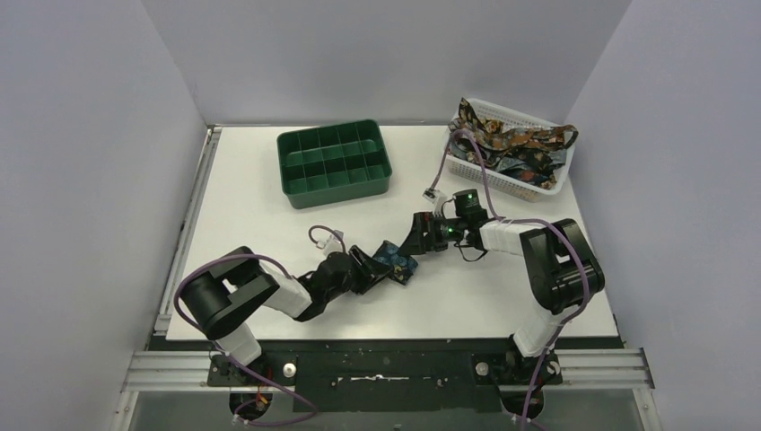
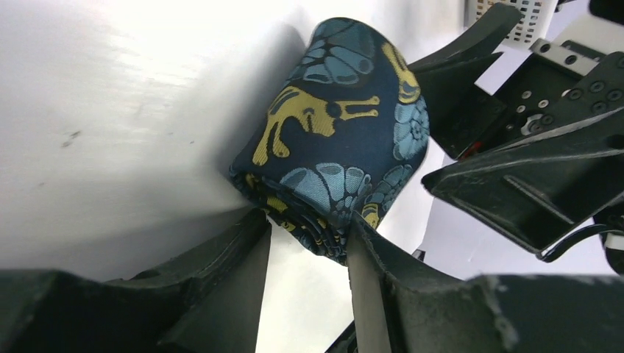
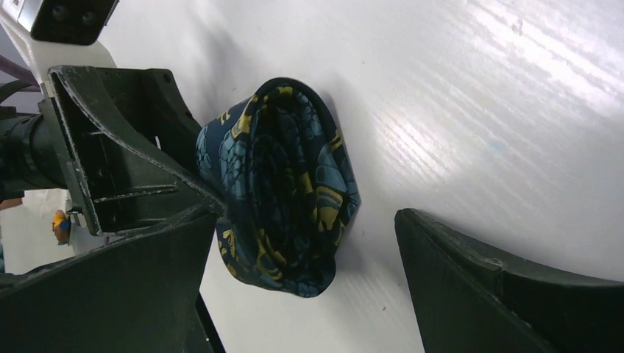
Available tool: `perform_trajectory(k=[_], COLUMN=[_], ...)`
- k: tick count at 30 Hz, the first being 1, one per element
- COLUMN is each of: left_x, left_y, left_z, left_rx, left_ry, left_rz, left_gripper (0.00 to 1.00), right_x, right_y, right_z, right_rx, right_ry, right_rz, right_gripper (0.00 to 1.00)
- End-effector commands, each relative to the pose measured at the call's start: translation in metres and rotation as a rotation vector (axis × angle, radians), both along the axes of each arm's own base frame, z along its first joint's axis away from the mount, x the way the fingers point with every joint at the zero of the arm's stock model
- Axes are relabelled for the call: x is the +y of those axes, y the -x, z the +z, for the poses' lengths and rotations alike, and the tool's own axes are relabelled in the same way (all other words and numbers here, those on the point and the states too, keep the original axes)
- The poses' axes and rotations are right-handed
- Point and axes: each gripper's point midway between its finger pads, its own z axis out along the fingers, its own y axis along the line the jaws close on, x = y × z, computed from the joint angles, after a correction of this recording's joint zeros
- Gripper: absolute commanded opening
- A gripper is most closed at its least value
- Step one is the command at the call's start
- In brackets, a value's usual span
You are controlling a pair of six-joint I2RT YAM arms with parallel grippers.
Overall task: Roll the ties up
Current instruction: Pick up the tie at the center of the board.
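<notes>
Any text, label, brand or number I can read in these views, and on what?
None can be read in any view.
rolled tie: only a snail and shell pattern, no label showing.
green tray, white basket: no markings visible.
base plate: pale marks, too small to read.

Basket ties (image 1: 516,144) count unclear; rolled tie (image 2: 338,140) underside hidden

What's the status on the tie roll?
Left tool pinching one end of rolled tie. Right tool open, straddling it. Other ties heaped in basket; tray off to the side.
</notes>
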Motion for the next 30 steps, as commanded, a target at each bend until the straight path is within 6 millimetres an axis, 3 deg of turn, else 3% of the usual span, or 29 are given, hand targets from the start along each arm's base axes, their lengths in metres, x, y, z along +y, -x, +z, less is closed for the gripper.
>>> perform_trajectory(k=[1, 6, 14, 20, 30], left_x=[0.018, 0.023, 0.024, 0.026, 0.031], left_y=[0.000, 0.003, 0.002, 0.003, 0.006], left_z=[-0.010, -0.019, -0.021, -0.023, -0.025], left_rx=[-0.017, -0.011, -0.011, -0.009, -0.007], left_ry=[-0.048, -0.068, -0.057, -0.061, -0.061], left_rz=[0.038, 0.036, 0.037, 0.038, 0.047], left_gripper=[0.39, 0.35, 0.34, 0.33, 0.26], right_x=[0.014, 0.024, 0.049, 0.054, 0.065], right_y=[-0.006, -0.005, 0.018, 0.027, 0.038], right_z=[0.010, 0.007, 0.006, 0.016, 0.006], right_rx=[-0.073, -0.074, -0.041, -0.022, 0.014], right_ry=[-0.013, -0.024, -0.065, -0.138, -0.113], right_rz=[0.091, 0.135, 0.251, 0.280, 0.308], right_gripper=[1.00, 1.00, 1.00, 1.00, 0.88])
